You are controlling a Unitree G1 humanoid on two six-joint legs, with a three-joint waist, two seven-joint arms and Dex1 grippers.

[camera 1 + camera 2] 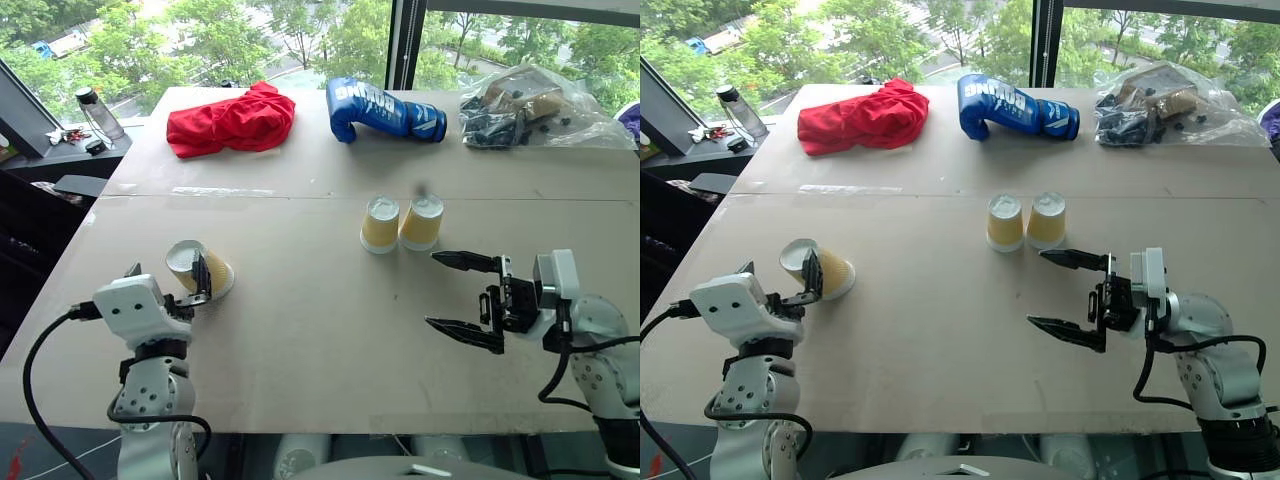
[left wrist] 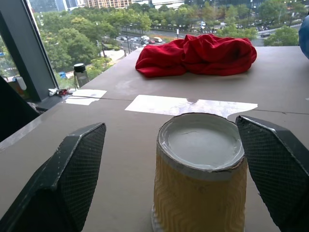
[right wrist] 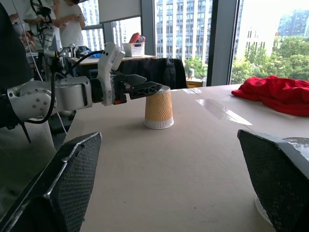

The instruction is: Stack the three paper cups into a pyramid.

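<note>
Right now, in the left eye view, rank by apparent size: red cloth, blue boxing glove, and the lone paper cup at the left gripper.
1. red cloth
2. blue boxing glove, slightly smaller
3. lone paper cup, smallest though nearest the camera

the left and right eye views look forward and down from the robot's head over the table [image 1: 300, 330], far enough back to take in its whole width up to the windows, and they share almost the same scene with a slight sideways offset. the left wrist view sits low and close behind an upside-down paper cup [image 2: 200, 174], facing along the table toward the red cloth [image 2: 198, 54]. the right wrist view looks level across the table toward the left gripper [image 3: 145, 89], sharing that same cup [image 3: 158, 109] and the cloth.
</note>
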